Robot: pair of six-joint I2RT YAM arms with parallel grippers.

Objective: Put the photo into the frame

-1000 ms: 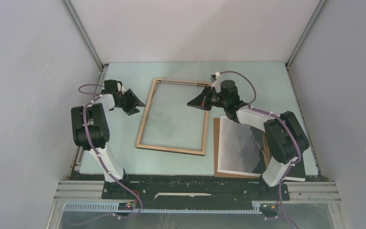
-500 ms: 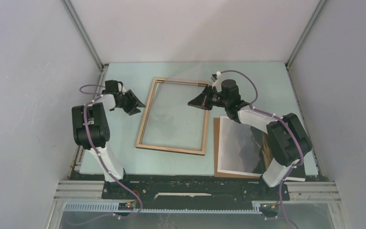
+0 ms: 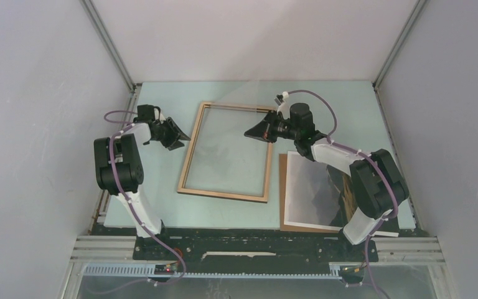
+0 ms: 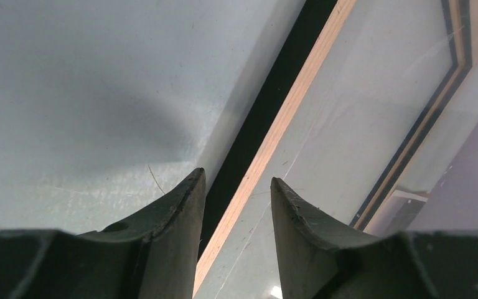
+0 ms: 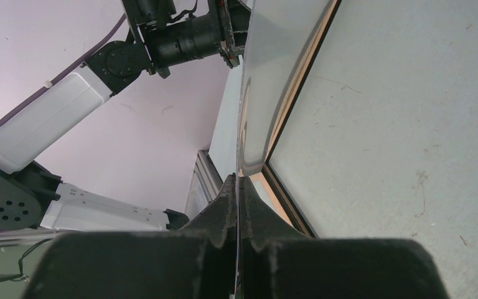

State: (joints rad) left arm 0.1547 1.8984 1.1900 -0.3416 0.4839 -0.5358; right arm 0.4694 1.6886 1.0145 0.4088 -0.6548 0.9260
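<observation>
The frame [image 3: 190, 156] lies flat mid-table with its light wood back up. My right gripper [image 3: 248, 134] reaches over the frame's right side and is shut on the edge of a thin clear pane [image 5: 266, 81], which curves up and away from the fingertips [image 5: 227, 193] above the rim [image 5: 289, 199]. My left gripper [image 3: 177, 136] hovers at the frame's left rim [image 4: 299, 106], open, the wood strip showing in the gap between its fingers [image 4: 187, 205]. The photo [image 3: 311, 190], a dark landscape with a white border, lies at the right, partly under the right arm.
A brown backing board [image 3: 282, 187] lies under the photo at the front right. Grey enclosure walls and metal posts [image 3: 109, 47] close in the table on three sides. The arms' base rail [image 3: 255, 246] runs along the near edge.
The right arm's elbow has drifted slightly right and toward the near edge. Both grippers stay at nearly the same places over the frame.
</observation>
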